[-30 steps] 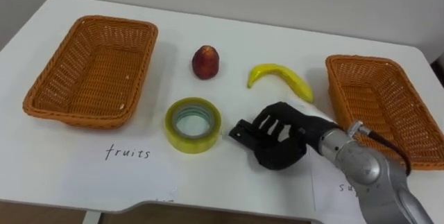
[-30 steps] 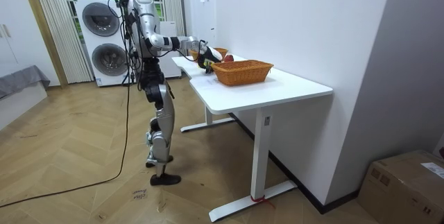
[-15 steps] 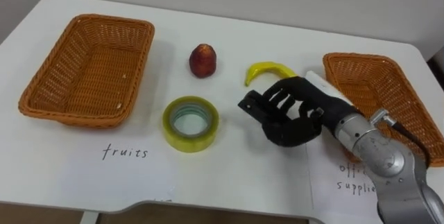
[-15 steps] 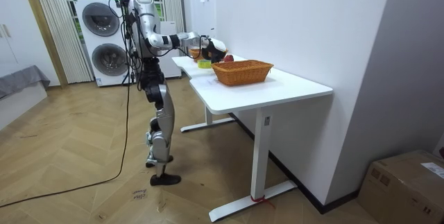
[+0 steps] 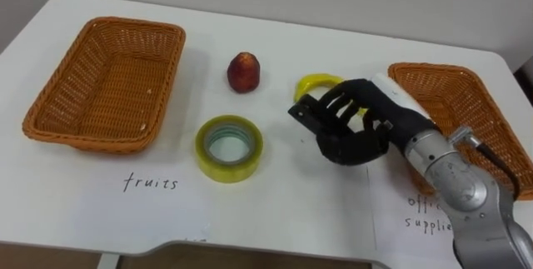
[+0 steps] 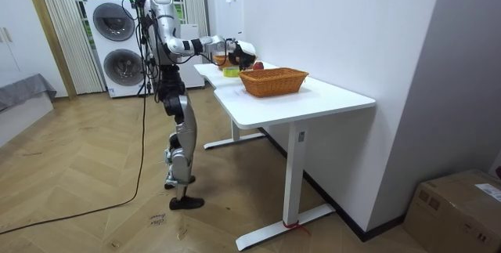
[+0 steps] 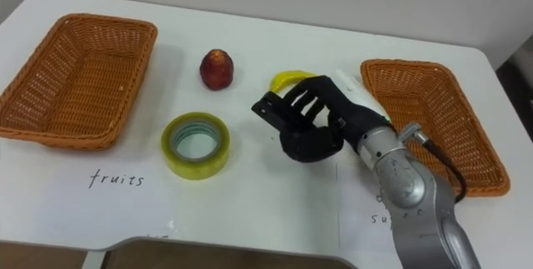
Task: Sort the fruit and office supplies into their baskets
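My right hand [image 5: 354, 123] holds a small black object over the right half of a yellow banana [image 5: 312, 80], so just the banana's curved left end shows. The hand does not touch the banana. A red fruit [image 5: 244, 72] lies to the left of the banana. A roll of yellow tape [image 5: 230, 148] lies flat nearer the table's front. An empty wicker basket [image 5: 100, 141] stands at the left above the handwritten word "fruits" [image 5: 152, 183]. A second empty wicker basket [image 5: 454, 111] stands at the right. In the room view the robot stands at the white table's end with one arm stretched over it.
A sheet of paper with handwriting [image 5: 425, 211] lies at the front right under my forearm. The white table's front edge [image 5: 250, 248] runs close below the tape. In the room view a washer and dryer stack [image 6: 117, 37] stands behind the robot.
My right hand has moved away from the table's front and to the right, from beside the tape to over the banana. The tape, the red fruit and both baskets stay put.
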Motion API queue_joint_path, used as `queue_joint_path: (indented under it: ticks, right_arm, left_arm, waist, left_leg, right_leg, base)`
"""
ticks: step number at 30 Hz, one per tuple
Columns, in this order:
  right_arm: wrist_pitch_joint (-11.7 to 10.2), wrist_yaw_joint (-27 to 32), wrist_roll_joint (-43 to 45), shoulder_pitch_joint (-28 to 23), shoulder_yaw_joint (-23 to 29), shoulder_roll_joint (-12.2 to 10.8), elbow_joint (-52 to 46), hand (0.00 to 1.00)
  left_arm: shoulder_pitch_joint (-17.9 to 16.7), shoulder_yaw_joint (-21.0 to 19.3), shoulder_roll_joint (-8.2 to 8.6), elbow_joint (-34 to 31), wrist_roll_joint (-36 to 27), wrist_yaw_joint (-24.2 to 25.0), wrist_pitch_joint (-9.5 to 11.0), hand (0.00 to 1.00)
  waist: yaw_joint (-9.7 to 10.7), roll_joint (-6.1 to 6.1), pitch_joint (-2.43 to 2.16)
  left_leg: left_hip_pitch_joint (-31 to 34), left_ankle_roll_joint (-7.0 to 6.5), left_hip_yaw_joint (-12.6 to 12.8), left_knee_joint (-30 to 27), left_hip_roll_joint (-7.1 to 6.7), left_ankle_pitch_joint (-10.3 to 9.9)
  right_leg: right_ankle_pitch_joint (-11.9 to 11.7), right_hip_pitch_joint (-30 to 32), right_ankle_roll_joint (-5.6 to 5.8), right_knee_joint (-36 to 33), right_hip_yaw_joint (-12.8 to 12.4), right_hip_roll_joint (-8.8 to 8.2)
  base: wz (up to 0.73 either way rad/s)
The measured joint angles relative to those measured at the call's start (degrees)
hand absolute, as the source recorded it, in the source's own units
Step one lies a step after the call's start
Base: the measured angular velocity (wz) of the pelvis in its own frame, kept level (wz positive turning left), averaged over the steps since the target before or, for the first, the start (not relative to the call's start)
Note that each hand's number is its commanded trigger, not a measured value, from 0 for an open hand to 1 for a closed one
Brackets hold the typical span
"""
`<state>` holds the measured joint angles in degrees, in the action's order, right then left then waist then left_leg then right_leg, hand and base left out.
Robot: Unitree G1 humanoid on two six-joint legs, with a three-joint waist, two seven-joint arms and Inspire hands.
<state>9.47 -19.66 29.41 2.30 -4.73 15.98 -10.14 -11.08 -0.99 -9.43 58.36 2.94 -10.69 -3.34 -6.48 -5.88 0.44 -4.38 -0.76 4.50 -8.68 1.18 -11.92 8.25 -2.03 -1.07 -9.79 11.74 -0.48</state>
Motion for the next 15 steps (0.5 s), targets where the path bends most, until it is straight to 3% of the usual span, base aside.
queue_joint_path:
  ticks: [7, 15]
  right_arm:
    - [-0.3, 4.5, -0.4, 0.7, 3.7, 0.0, 0.0, 1.00]
    - [-0.3, 9.3, -2.1, 1.2, 6.3, 0.0, -0.1, 1.00]
  left_arm:
    - [-0.7, -0.6, 0.42, 0.0, 0.1, 0.0, 0.0, 0.00]
    - [-1.3, -1.1, 0.72, 0.1, 0.0, -0.1, 0.0, 0.00]
  waist:
    - [0.6, 0.30, 0.17]
    - [2.2, 0.49, 0.04]
  left_leg:
    - [0.3, 0.00, -0.1, 0.0, -0.03, 0.0]
    - [0.5, -0.01, -0.5, -0.2, -0.10, 0.0]
  right_leg:
    - [0.0, 0.1, 0.01, 0.0, 0.1, -0.26]
    - [0.0, 0.1, 0.01, 0.1, 0.5, -0.26]
  base:
    - [0.00]
    - [0.02]
